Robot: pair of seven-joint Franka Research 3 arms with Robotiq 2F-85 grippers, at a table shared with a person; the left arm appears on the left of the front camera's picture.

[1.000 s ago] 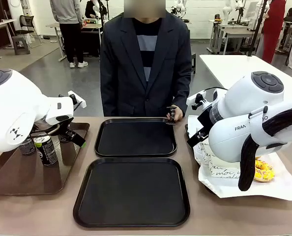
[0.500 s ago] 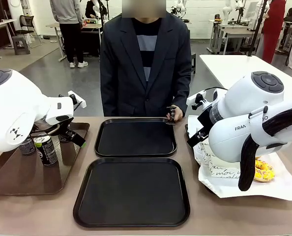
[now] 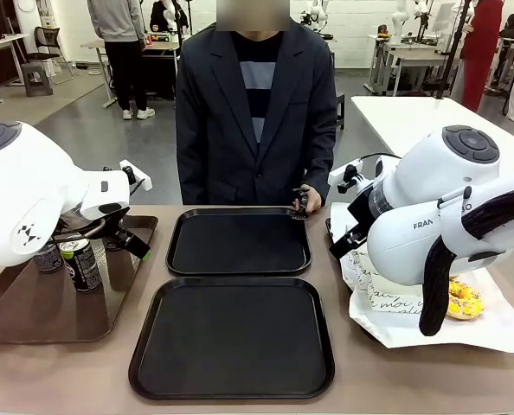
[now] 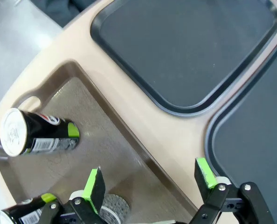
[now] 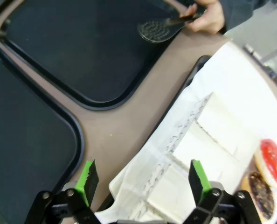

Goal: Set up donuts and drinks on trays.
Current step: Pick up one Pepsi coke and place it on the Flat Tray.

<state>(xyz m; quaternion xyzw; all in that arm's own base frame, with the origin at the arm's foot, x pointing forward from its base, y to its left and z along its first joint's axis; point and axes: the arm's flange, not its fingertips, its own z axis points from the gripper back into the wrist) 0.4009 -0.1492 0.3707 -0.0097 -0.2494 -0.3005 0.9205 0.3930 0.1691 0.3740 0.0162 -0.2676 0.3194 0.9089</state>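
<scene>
You will find the left gripper [image 4: 148, 179] with its jaws spread wide and nothing between them, hanging above the inner rim of the brown tray [image 4: 129, 140] where it meets the bare table [image 4: 143, 112]. Just below its fingers stand the cans [image 4: 38, 137] on that brown tray, three of them, all apart from the pads. The right gripper [image 5: 142, 179] likewise has its jaws wide and holds nothing; it hangs over the edge of the white paper sheet [image 5: 231, 70], above flat white paper sleeves [image 5: 213, 135] with script lettering. The donuts [image 5: 271, 161] lie at the sheet's outer side, one red-glazed and one chocolate next to it, well clear of the pads; in the front view you can see a yellow one [image 3: 463, 298] behind the right arm. Between the two arms, the far black tray [image 3: 240, 246] and the near black tray [image 3: 231, 341] lie close together and carry no can or donut. The person's hand [image 5: 206, 16] rests a black tool [image 5: 155, 30] with a round perforated head on the far tray's corner.
</scene>
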